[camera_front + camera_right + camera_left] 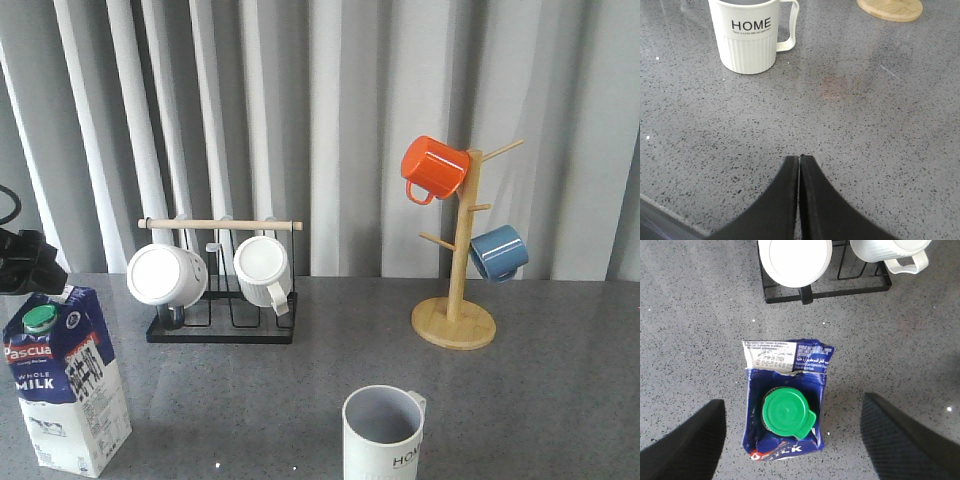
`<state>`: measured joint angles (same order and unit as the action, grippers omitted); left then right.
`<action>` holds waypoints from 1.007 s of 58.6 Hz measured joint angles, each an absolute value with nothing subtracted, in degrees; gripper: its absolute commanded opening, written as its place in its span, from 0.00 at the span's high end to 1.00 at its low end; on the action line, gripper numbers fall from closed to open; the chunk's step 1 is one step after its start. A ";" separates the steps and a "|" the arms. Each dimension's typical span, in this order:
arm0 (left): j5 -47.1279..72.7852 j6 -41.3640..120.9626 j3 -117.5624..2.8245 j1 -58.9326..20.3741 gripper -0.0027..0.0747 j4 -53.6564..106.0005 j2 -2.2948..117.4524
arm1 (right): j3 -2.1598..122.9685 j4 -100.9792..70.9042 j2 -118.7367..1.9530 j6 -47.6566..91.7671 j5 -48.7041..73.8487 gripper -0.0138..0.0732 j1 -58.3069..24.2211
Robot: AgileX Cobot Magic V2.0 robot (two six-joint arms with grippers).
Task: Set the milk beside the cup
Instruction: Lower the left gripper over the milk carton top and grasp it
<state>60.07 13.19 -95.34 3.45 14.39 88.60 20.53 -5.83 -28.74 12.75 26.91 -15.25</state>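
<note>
Milk (66,378) stood upright at the near left of the grey tabletop (300,390), well apart from the cup (383,433) at the near middle. The left wrist view showed the left hand (792,435) spread wide above the carton, a finger on either side of its green cap (786,413), touching nothing. Only the right wrist view showed the right hand (799,161) pressed together and empty over bare tabletop, facing the cup's "HOME" lettering. The front view alone showed the orange mug (433,168) and blue mug (498,252) on the wooden tree (456,300).
</note>
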 measured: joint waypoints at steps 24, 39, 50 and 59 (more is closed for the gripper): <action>60.51 13.53 -95.34 3.45 0.26 14.39 89.97 | 20.53 -5.83 -28.74 12.75 26.91 0.85 -15.25; 62.21 13.60 -95.34 3.45 0.26 14.39 93.46 | 20.53 -5.83 -28.74 12.75 26.91 0.85 -15.25; 62.66 13.77 -95.34 3.45 0.26 14.34 95.79 | 20.53 -5.83 -28.74 12.75 26.91 0.85 -15.25; 62.55 13.76 -95.34 3.45 0.27 14.28 96.93 | 20.53 -5.83 -28.74 12.75 26.91 0.85 -15.25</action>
<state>62.55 13.76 -95.34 3.45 14.28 96.93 20.53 -5.83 -28.74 12.75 26.91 -15.25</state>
